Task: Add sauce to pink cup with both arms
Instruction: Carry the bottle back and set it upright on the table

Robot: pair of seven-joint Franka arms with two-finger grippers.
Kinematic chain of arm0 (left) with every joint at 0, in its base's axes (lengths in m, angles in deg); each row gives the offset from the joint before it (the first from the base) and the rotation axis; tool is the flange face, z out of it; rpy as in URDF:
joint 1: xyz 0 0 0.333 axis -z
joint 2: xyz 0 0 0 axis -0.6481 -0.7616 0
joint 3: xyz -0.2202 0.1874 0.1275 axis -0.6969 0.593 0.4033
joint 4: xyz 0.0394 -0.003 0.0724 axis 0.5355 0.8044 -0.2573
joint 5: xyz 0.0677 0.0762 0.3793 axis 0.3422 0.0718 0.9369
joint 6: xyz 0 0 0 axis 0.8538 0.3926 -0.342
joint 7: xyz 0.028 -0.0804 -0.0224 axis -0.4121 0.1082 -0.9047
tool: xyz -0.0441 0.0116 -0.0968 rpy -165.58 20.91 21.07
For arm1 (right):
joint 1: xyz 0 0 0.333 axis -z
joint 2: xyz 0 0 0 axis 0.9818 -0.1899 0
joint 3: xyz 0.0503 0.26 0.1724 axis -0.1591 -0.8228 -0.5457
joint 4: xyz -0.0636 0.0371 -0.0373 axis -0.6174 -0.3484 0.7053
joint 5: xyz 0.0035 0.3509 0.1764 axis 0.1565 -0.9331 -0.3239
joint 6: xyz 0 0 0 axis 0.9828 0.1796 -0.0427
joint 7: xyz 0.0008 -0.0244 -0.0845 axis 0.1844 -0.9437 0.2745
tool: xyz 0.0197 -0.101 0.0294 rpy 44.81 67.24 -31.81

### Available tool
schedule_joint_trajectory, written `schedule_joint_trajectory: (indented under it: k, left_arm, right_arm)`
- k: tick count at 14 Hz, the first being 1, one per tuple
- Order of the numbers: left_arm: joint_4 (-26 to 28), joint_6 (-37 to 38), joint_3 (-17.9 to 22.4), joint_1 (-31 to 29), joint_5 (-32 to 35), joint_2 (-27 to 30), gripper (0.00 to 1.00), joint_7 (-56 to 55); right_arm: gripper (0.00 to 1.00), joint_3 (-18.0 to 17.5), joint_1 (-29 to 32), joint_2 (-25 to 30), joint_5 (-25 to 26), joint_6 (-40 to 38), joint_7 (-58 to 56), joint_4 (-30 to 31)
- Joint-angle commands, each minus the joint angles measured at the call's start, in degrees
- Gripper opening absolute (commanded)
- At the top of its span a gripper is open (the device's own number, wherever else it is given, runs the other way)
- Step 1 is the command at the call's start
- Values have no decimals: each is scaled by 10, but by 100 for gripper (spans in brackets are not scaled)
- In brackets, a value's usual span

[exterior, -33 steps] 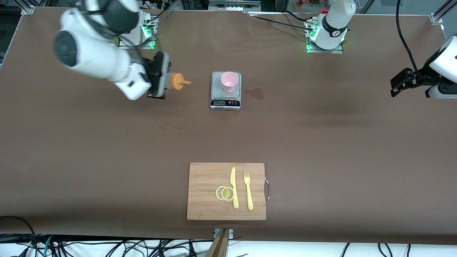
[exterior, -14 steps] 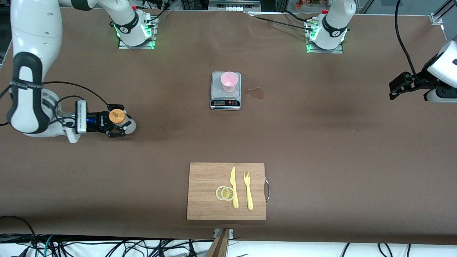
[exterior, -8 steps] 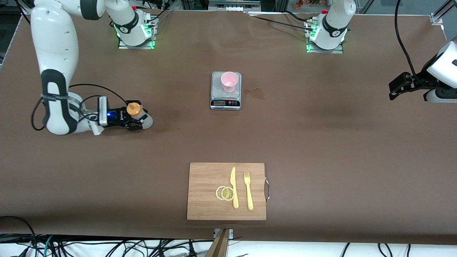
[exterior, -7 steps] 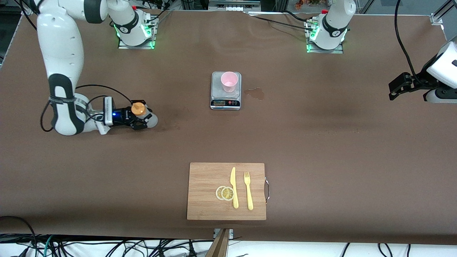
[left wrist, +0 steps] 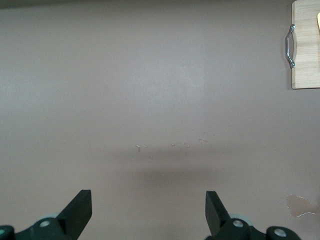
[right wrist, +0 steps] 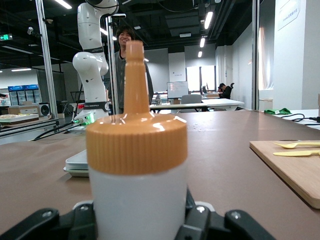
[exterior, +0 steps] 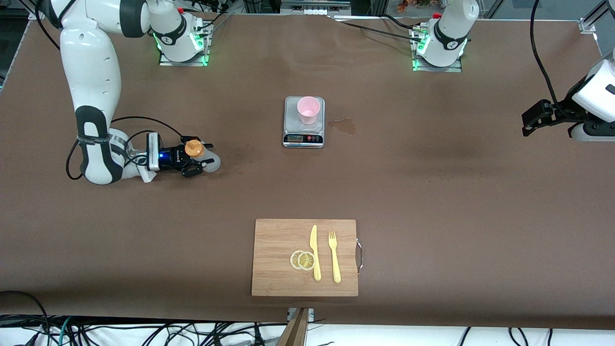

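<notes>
Looking across the counter [exterior: 432, 182], you find the sauce [exterior: 198, 153] standing upright on it toward the right arm's end, well apart from the scale [exterior: 303, 122] and a little nearer to the front camera than the scale. Your right hand [exterior: 194, 157] sits low at the counter with the bottle between its fingers [right wrist: 60, 220], one on each side of the frosted body. Whether those fingers press the bottle or stand just off it you cannot tell from these views. The right wrist view fills with the bottle's orange cap [right wrist: 136, 142] and its nozzle pointing straight up.

The pink cup [exterior: 308, 109] stands upright on the scale's platform, between the two arm bases and nearer to the front camera than both. A small wet stain [exterior: 343, 126] lies just beside the scale on the side toward the left arm's end.

Your left hand [exterior: 532, 118] waits over the counter's edge at the left arm's end, well apart from the scale, its fingers [left wrist: 77, 212] spread wide with nothing between them.

Nearer to the front camera than the scale lies a wooden cutting board [exterior: 278, 240] carrying two lemon slices [exterior: 302, 260], a yellow knife [exterior: 314, 252] and a yellow fork [exterior: 334, 256].
</notes>
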Motion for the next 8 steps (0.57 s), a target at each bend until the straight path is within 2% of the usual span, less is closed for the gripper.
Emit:
schedule_joint_trajectory:
  k: [1,3,8]
  left_arm:
    - [5,-9,1,-2,-7,4,100,16]
    - [9,-8,2,-3,-7,2,100,16]
    - [9,-13,7,-13,-7,-4,100,21]
  right_arm:
    - [100,4,7,2,-1,-8,-28,3]
    - [100,25,7,3,11,-12,-27,1]
    - [100,105,23,41,132,-11,-18,-41]
